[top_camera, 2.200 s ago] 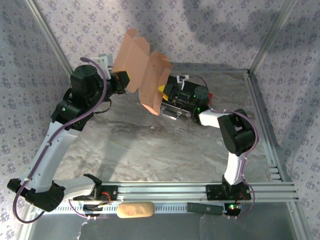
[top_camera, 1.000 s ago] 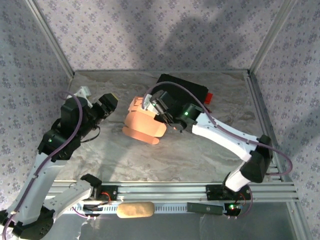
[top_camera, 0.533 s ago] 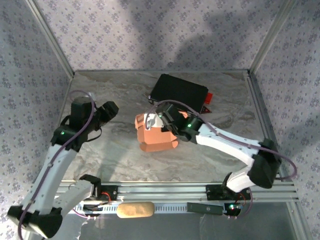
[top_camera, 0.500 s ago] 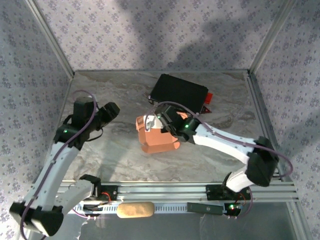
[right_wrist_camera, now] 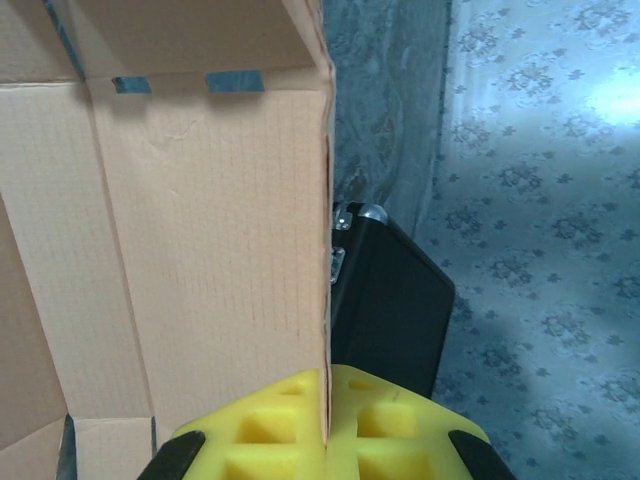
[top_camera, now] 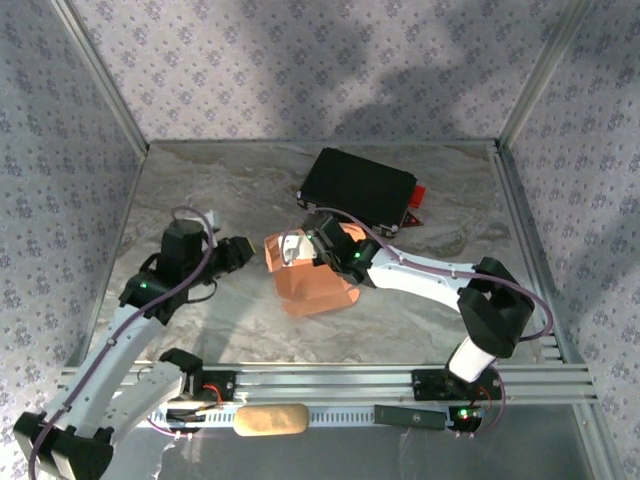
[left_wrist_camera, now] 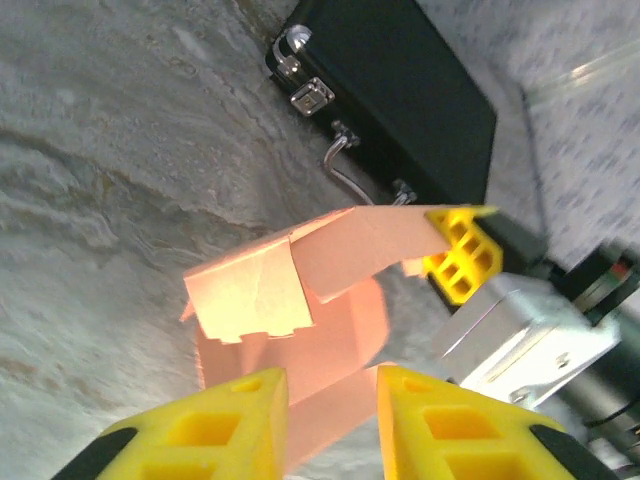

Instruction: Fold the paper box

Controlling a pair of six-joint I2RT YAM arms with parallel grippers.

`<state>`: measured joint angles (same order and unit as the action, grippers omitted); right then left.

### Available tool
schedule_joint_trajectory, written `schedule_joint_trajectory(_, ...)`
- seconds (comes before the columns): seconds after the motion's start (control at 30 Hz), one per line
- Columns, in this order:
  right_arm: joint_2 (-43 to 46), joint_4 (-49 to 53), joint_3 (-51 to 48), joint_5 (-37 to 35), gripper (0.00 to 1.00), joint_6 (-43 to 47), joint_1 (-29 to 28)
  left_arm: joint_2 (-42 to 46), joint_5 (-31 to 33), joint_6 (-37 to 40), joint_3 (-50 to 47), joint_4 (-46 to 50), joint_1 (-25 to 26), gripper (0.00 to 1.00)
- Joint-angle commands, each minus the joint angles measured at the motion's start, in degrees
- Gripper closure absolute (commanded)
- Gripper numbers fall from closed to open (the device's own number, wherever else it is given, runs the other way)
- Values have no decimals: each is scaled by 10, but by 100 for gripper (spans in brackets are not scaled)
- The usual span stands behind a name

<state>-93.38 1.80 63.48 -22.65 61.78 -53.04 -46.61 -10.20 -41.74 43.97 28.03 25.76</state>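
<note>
Pinching paper box (right_wrist_camera: 200, 250) wall: right tool (right_wrist_camera: 325, 400) | left tool (left_wrist_camera: 330, 400) spread

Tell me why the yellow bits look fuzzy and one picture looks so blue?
Left wrist view: the left gripper looks soft, probably too near the lens; the paper box glows orange. Right wrist view: the wall is tinted blue with a bright patch, and the right gripper pinching the box is fuzzy too. Top view: big dark shadows fall on the wall.

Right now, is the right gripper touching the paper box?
Touching. The right wrist view shows a wall of the paper box pinched in the right gripper.
</note>
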Motion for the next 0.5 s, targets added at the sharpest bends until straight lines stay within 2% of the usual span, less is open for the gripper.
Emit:
schedule_joint_trajectory(0.0,-4,25,34,28,100,-17,6,-4,88,151,-68,-67,57,67)
schedule_joint_trajectory(0.07,-7,36,40,32,100,-19,6,0,175,184,-102,-114,110,55)
schedule_joint_trajectory(0.13,-9,44,43,36,100,-21,7,-5,209,199,-116,-145,129,49)
schedule_joint_trajectory(0.37,-16,60,61,44,100,-33,9,-40,287,248,-150,-237,177,39)
schedule_joint_trajectory(0.47,-17,65,62,49,100,-36,9,-54,286,257,-162,-275,180,36)
